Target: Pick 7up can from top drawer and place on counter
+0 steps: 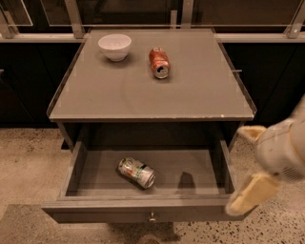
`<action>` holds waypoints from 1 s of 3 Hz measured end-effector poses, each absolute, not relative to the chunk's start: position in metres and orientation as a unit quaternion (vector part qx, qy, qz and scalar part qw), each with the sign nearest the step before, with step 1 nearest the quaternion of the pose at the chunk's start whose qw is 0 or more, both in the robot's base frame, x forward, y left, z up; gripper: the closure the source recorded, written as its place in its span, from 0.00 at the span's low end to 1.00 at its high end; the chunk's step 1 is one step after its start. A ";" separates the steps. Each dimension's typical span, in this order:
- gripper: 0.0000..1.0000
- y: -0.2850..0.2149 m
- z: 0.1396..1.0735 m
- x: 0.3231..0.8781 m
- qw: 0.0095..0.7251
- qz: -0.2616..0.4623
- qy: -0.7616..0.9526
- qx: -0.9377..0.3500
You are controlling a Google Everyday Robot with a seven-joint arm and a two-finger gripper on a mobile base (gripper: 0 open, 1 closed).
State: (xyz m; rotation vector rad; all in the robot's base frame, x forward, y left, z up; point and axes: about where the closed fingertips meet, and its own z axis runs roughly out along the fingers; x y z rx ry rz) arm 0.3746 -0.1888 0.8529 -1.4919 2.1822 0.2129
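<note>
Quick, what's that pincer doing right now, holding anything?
The pincer: open, holding nothing, beside the right end of the open drawer; the green can lies inside.

It seems an office kitchen: speckled floor under the gripper, dark glass cabinets beyond it, grey worktop and drawer to its left.

No wording could be read on the 7up can in the top drawer, perhaps only green patches. The gripper hung at that drawer's right wall, fingers apart.
</note>
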 end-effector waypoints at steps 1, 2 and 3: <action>0.00 -0.149 0.787 0.359 0.246 0.137 0.798 -0.532; 0.00 -0.145 0.773 0.352 0.238 0.140 0.802 -0.530; 0.00 -0.148 0.764 0.358 0.242 0.153 0.811 -0.510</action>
